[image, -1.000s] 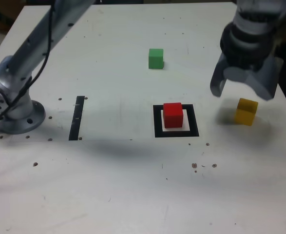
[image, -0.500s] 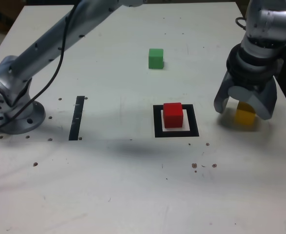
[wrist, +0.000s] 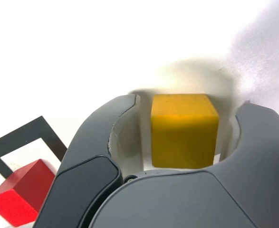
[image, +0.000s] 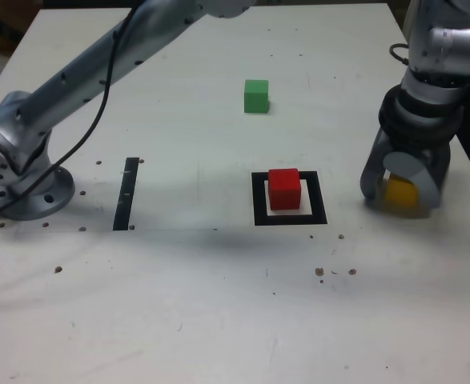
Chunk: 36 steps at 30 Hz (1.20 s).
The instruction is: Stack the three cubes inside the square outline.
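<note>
Red cube (image: 284, 189) sits inside the square outline (image: 259, 208), off to the exterior view's left of the gripper (image: 400, 182): base of the stack looks placed. Gripper is down at table level with jaws spread either side of the yellow cube (wrist: 184, 130); wrist view shows a gap on each side, so not clamped. Green cube (image: 256, 95) lies well apart, toward the far edge, untouched. Judged: one of three placed, second pickup under way, two stackings left.

Silver tubular arm (image: 98, 60), black cable (image: 90, 128), round bolted base (image: 22, 188), dark grey end effector (image: 403, 188).
</note>
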Tool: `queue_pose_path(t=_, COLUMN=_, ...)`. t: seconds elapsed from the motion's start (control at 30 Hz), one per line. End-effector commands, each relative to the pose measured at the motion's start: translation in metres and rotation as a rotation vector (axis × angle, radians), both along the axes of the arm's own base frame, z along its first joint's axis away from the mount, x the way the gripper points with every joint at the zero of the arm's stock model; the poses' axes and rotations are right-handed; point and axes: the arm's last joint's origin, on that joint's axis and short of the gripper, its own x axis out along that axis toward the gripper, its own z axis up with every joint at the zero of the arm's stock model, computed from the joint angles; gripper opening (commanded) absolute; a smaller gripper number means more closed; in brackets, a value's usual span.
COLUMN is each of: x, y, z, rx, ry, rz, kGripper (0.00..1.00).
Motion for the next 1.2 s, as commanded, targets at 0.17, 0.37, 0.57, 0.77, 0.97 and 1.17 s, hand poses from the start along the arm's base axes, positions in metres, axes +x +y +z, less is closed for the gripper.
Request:
queue_pose_path(t=0.17, x=0.002, y=0.002, z=0.003, rx=0.028, ry=-0.032, rz=0.011, kGripper=0.32)
queue_pose_path(t=0.37, x=0.002, y=0.002, z=0.0, rx=0.028, ry=-0.034, rz=0.018, kGripper=0.3)
queue_pose_path(t=0.57, x=-0.002, y=0.0, z=0.012, rx=0.045, ry=-0.05, rz=0.021, kGripper=0.2)
queue_pose_path(t=0.77, x=-0.031, y=-0.002, z=0.06, rx=0.079, ry=-0.083, rz=0.078, kGripper=0.19)
queue_pose_path(t=0.97, x=-0.071, y=-0.012, z=0.104, rx=0.031, ry=-0.07, rz=0.152, kGripper=0.19)
queue_pose_path(t=1.17, x=-0.105, y=-0.014, z=0.117, rx=0.013, ry=-0.01, rz=0.265, kGripper=0.19)
